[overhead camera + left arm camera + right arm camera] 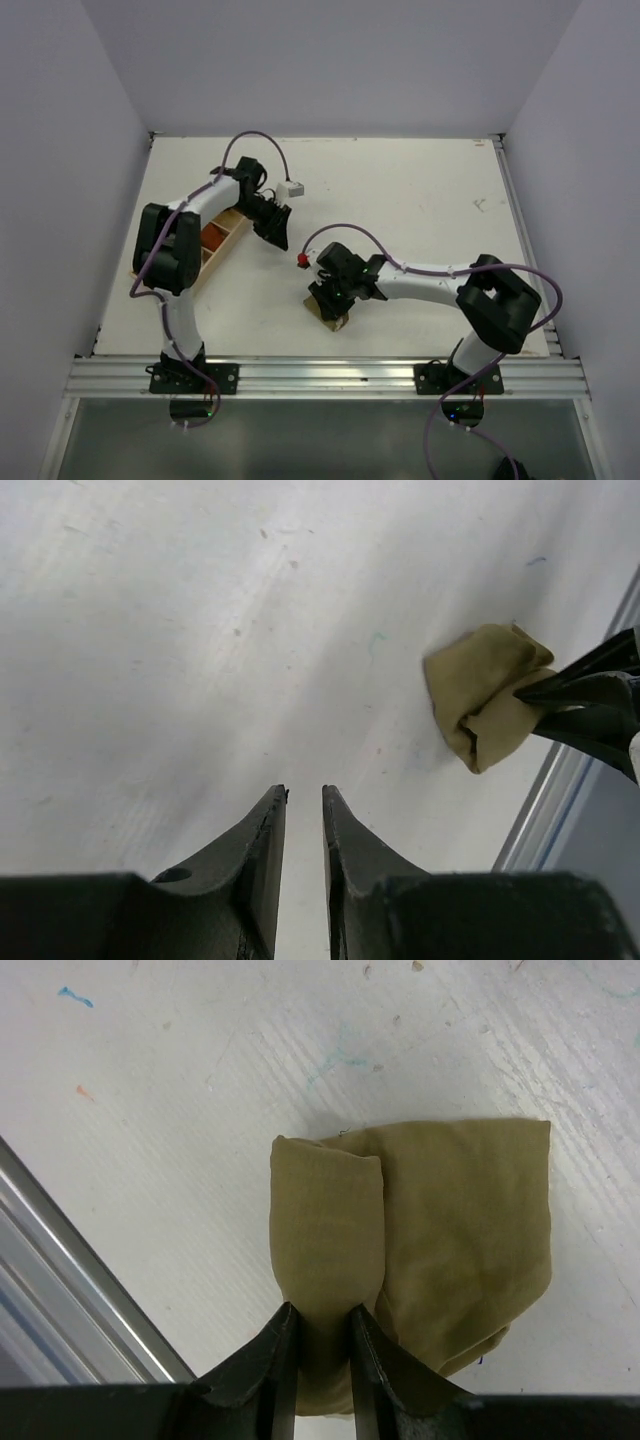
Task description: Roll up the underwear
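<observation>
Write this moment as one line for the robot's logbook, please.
right gripper: shut on underwear, part rolled | left gripper: nearly shut, holding nothing, over bare table

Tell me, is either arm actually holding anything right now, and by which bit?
Yes. The right gripper pinches the underwear by the near end of its rolled-over fold. The left gripper holds nothing; its jaws are nearly closed above bare table.
</observation>
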Motion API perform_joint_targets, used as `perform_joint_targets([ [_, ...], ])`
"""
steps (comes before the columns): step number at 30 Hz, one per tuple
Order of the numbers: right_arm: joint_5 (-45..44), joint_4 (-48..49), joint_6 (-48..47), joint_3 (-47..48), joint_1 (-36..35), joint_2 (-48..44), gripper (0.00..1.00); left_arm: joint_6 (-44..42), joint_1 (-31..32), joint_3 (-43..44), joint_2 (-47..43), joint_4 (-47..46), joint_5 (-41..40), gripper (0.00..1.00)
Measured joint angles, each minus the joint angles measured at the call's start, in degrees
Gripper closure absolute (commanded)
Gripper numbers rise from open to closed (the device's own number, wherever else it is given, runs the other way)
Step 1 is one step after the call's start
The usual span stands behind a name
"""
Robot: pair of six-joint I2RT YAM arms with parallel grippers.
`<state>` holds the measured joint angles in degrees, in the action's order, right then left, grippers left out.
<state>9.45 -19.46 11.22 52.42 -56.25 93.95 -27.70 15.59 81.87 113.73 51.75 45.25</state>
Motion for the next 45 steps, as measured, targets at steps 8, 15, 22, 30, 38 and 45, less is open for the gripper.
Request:
perform_joint_targets([
  [8,11.1,3.2,-0.7,0.0,10.8,2.1,0.77,11.7,-1.1,0.4,-11.2,-9.7,-21.3,0.76],
  [15,23.5,11.0,2.5,-0.1,14.1,6.8,0.76,22.3,-2.0,-11.2,-34.8,-37.8,-32.9,0.56],
  [22,37.8,23.6,9.4,-2.8,17.2,12.7,0.75,21.6,-2.1,-8.9,-32.5,-47.6,-19.4,0.58],
  [30,49.0,34.2,16.9,-3.9,18.3,19.3,0.74,-1.7,-1.0,-13.2,-28.1,-30.0,0.8,0.55],
  [38,54.7,41.3,22.8,-5.1,18.8,23.2,0.73,-21.6,7.0,-14.9,-20.9,-9.9,4.3,0.55],
  [45,55.6,41.7,23.5,-5.1,18.8,23.9,0.73,-26.6,12.1,-21.1,-20.7,-5.1,5.0,0.55],
])
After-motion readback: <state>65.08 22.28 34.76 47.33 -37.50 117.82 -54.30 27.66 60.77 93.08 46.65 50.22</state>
